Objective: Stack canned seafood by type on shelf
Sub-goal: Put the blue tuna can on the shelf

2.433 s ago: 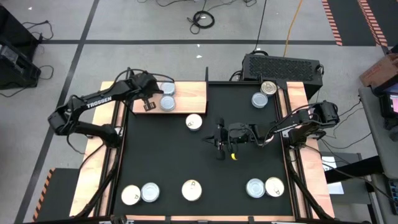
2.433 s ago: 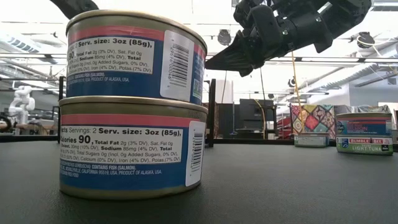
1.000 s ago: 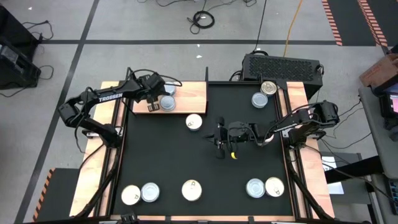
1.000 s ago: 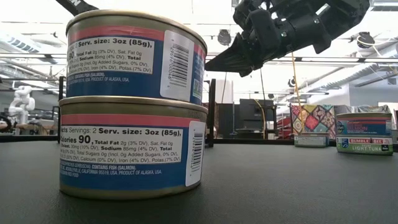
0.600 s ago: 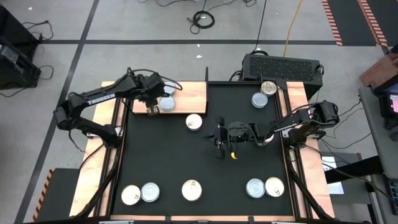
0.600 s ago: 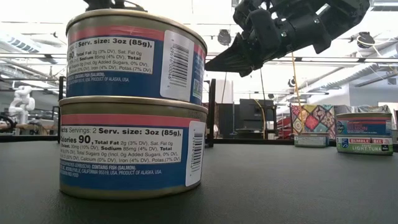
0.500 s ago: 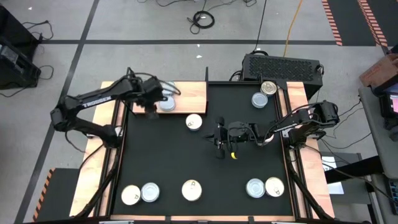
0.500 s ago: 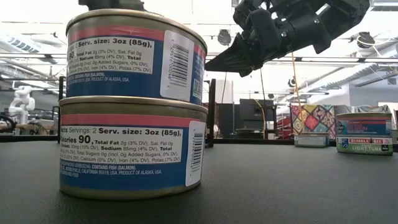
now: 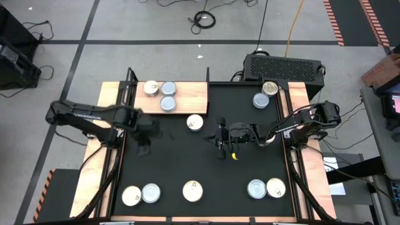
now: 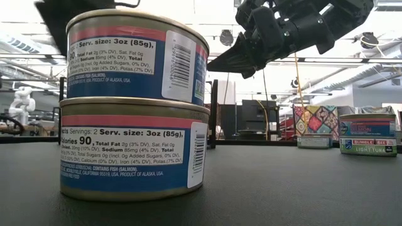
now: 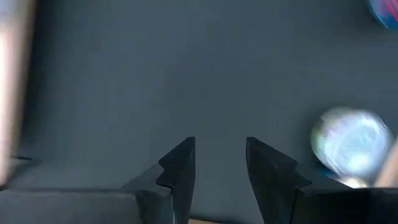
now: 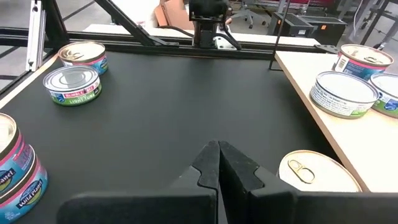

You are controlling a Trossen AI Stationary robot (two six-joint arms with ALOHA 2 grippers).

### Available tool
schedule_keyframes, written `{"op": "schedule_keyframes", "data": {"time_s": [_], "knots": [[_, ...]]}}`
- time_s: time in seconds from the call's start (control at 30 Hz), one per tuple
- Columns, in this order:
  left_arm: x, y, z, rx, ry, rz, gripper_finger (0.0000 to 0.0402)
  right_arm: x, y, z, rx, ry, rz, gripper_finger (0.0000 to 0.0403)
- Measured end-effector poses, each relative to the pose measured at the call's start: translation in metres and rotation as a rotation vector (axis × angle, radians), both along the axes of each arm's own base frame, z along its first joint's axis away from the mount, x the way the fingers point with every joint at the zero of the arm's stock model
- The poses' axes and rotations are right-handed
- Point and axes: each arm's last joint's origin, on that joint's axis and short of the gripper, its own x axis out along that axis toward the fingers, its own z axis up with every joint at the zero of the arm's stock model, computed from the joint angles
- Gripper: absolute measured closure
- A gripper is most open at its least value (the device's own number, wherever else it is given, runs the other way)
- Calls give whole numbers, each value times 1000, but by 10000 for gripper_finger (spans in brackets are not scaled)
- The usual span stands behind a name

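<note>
While over mat, left pincer [image 11: 219, 168] part-open, empty.

Grey tiled floor [image 9: 156, 25], loose cables [image 9: 204, 19], ceiling lights overhead.

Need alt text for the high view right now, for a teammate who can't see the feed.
Overhead: the left gripper hangs open and empty over the black mat, just below the wooden shelf, where three cans sit. The right gripper rests shut at mat centre beside a cream-topped can. Several more cans lie along the mat's edges.
</note>
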Motion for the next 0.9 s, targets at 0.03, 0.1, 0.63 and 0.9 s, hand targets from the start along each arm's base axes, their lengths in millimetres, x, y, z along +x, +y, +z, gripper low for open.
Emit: {"op": "schedule_keyframes", "data": {"time_s": [0.03, 0.1, 0.63, 0.9], "knots": [[-1, -8, -5, -35, 18, -22, 261, 0, 0, 0, 0, 0, 1, 403], [-5, -22, -17, -105, 52, -73, 261, 0, 1, 0, 1, 0, 3, 403], [-18, -71, -83, -335, 47, -333, 261, 0, 2, 0, -4, -1, 9, 403], [-22, -96, -91, -406, -37, -452, 261, 0, 2, 0, -11, 0, 11, 403]]}}
